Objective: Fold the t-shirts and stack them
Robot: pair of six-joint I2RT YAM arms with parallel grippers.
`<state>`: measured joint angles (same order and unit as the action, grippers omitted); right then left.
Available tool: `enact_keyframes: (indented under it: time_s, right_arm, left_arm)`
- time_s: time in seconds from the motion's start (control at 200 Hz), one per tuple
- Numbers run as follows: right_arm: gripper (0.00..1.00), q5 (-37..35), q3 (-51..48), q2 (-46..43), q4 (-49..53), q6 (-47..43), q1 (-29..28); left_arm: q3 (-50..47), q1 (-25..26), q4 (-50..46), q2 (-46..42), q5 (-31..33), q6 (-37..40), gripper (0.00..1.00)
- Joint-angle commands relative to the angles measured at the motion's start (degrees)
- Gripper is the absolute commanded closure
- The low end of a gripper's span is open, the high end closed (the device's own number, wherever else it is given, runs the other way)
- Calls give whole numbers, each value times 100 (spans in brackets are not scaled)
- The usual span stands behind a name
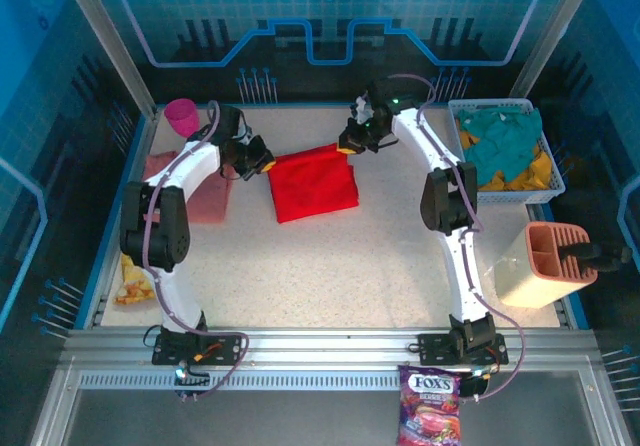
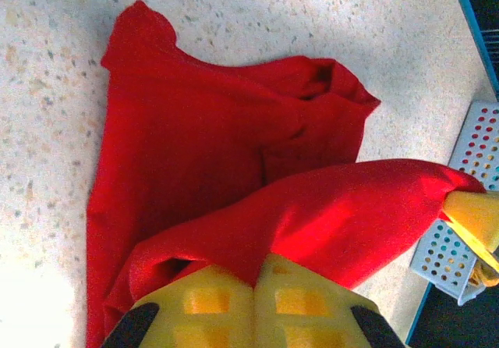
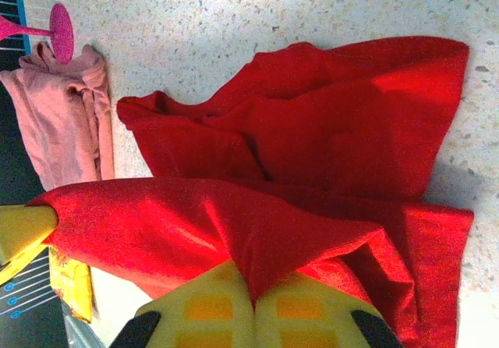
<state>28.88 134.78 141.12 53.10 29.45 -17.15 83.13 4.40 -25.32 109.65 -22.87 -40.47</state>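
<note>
A bright red t-shirt (image 1: 314, 183) lies partly folded at the middle back of the table, its far edge lifted and stretched between both grippers. My left gripper (image 1: 262, 162) is shut on the shirt's left far corner (image 2: 257, 274). My right gripper (image 1: 350, 143) is shut on the right far corner (image 3: 253, 285). In each wrist view the yellow fingers (image 2: 203, 305) (image 3: 300, 309) pinch a fold of red cloth. A folded salmon-pink t-shirt (image 1: 200, 191) rests at the left behind my left arm, seen also in the right wrist view (image 3: 66, 122).
A white basket (image 1: 545, 181) holding teal and yellow clothes stands at the back right. A pink cup (image 1: 182, 116) sits at the back left. A salmon holder (image 1: 545, 263) stands at the right edge, a snack bag (image 1: 132, 281) at the left, a candy bag (image 1: 430, 418) in front.
</note>
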Motion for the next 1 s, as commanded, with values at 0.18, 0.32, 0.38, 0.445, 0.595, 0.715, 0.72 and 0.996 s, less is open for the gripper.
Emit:
enact_keyframes:
  time_s: [0.18,0.32,0.38,0.445,0.595,0.715,0.72,0.996]
  right_arm:
    - [21,19,599,412,-617,59,146]
    - [0,-258,-205,-301,-734,-272,115]
    - [0,-217,-660,-655,-878,-326,110]
    - [0,-131,-1139,-1059,-1005,-361,81]
    - [0,-46,-2093,-1765,-1177,-407,-66]
    - [1,425,-2846,-2170,-1655,-89,-219]
    - [1,451,-2875,-2182,-1690,-58,-223]
    - [3,1069,-4182,-2149,-3339,721,-602]
  left_arm:
    - [1047,-424,733,1032,-466,315,44]
    - [934,-454,736,529,-404,677,27]
    - [737,-442,741,256,-449,694,27]
    - [465,-394,768,-1,-549,698,26]
    - [-353,-228,1290,-330,-955,526,28]
    - [-398,-151,1706,-50,-1130,288,29]
    - [-392,-155,1737,-36,-1153,265,30]
    - [332,-10,2849,1282,-1220,-392,35]
